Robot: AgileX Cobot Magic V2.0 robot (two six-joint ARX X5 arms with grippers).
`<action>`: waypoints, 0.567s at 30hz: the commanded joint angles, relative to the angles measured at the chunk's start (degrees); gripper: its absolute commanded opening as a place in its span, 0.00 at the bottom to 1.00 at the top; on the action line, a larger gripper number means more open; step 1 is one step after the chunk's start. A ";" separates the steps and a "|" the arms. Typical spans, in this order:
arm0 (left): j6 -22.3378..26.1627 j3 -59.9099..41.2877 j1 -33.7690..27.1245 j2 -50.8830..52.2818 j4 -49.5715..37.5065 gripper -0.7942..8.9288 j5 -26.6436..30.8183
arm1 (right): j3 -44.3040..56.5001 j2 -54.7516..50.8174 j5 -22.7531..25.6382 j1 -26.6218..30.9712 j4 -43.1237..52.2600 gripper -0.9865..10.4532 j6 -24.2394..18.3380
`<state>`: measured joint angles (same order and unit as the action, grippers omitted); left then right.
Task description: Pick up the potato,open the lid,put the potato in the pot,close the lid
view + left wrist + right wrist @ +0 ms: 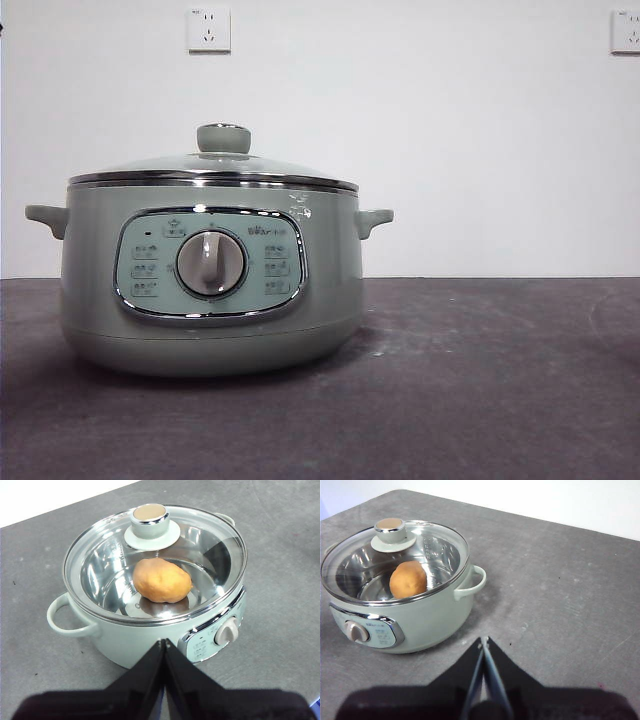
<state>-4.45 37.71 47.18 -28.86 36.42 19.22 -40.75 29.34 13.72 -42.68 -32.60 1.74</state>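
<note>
The pot (210,290) stands nearest the front camera, large and pale sage-green, resting flat on the dark grey bench (480,390) toward its left part; its chrome-framed control panel (210,262) with the central silver dial (211,264) faces that camera, and a small handle juts from each side; the lid (215,168) sits level and closed on the pot's rim, its green knob (223,138) upright at the centre; through the glass, in both wrist views, the potato (162,580) lies on the shiny metal floor inside the pot, roughly in the middle, orange-brown and matte; the left gripper (164,645) hangs above the bench just off the pot's panel side, its two black jaws pressed together with nothing between them; the right gripper (483,642) hovers over bare bench well apart from the pot, on the side of one handle (472,582), its jaws likewise closed and empty; behind the bench a white wall (450,150) carries two sockets, one (208,29) above the pot, one at the upper right corner.
</note>
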 commanded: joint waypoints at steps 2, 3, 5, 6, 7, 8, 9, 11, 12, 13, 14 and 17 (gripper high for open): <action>2.16 -0.48 -0.44 0.81 -0.92 0.08 0.44 | 0.22 -0.11 0.15 -0.09 0.37 0.09 0.52; 2.54 -0.61 -1.18 1.60 -1.25 0.08 0.39 | 0.22 -0.11 0.15 -0.09 0.33 0.09 0.52; 4.85 -1.22 -4.04 2.95 -2.95 0.08 -0.28 | 0.22 -0.11 0.13 -0.09 0.35 0.09 0.52; 5.42 -1.86 -5.79 3.45 -4.33 0.08 -0.57 | 0.22 -0.11 0.13 -0.09 0.33 0.09 0.52; 6.05 -2.84 -8.22 4.22 -6.14 0.08 -1.64 | 0.22 -0.11 0.15 -0.09 0.35 0.09 0.52; 6.29 -4.02 -11.02 5.07 -8.00 0.08 -3.23 | 0.22 -0.11 0.15 -0.09 0.35 0.09 0.52; 6.36 -5.22 -13.55 5.79 -9.62 0.08 -4.63 | 0.22 -0.13 0.17 -0.09 0.35 0.09 0.52; 6.38 -8.70 -19.52 7.87 -13.70 0.08 -7.26 | 0.22 -0.15 0.17 -0.09 0.35 0.09 0.52; 6.40 -10.47 -22.03 8.85 -15.78 0.08 -7.98 | 0.22 -0.13 0.13 -0.09 0.35 0.09 0.52; 6.36 -12.59 -24.85 10.01 -18.05 0.08 -8.81 | 0.22 -0.13 0.15 -0.09 0.35 0.09 0.52; 6.38 -14.82 -27.56 11.17 -20.37 0.08 -10.10 | 0.22 -0.13 0.13 -0.09 0.35 0.09 0.52; 6.38 -20.63 -34.38 14.40 -25.33 0.08 -15.45 | 0.22 -0.13 0.15 -0.09 0.35 0.09 0.52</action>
<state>1.15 18.63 14.57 -15.18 12.49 5.26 -40.75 29.34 13.72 -42.68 -32.58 1.74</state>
